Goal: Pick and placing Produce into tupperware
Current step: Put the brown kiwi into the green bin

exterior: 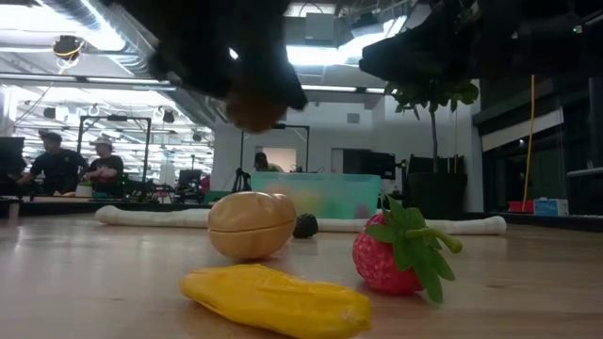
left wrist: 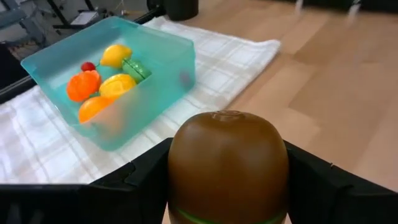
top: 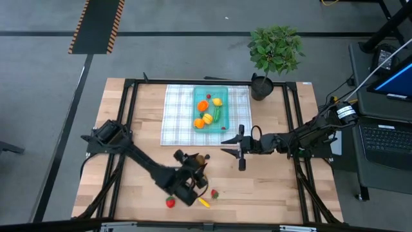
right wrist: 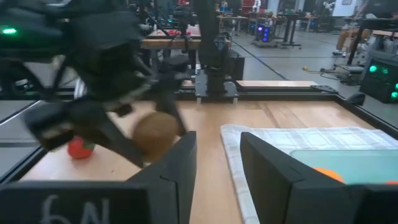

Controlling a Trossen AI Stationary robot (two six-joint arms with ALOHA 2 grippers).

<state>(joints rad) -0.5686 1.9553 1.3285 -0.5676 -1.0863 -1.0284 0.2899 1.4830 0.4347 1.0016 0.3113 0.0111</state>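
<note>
The teal tupperware (top: 211, 108) stands on a white checked cloth (top: 177, 116) at the far middle of the table. In it lie oranges, a lemon, a cucumber and a cherry (left wrist: 102, 78). My left gripper (top: 197, 162) is shut on a brown kiwi (left wrist: 227, 162), held above the table on the near side of the cloth. My right gripper (right wrist: 217, 168) hovers open at the cloth's near right corner with nothing between its fingers. On the wood near the front edge lie a tan potato (exterior: 250, 224), a yellow piece (exterior: 278, 299) and a strawberry (exterior: 396, 252). Another strawberry (top: 170, 202) lies further left. My left gripper pinches the kiwi by its two opposite sides (left wrist: 180, 180) between the two fingers (left wrist: 320, 180). The fingers slant slightly down and point toward the tupperware. The kiwi's rounded end (left wrist: 227, 121) sticks out forward past them. It hangs clear of the table (exterior: 254, 105).
A potted plant (top: 273, 51) stands at the far right corner beside the cloth. Dark frame rails (top: 129, 116) run along the table's sides. A small red piece (top: 223, 127) lies in the tupperware. People sit in the room beyond (exterior: 80, 165).
</note>
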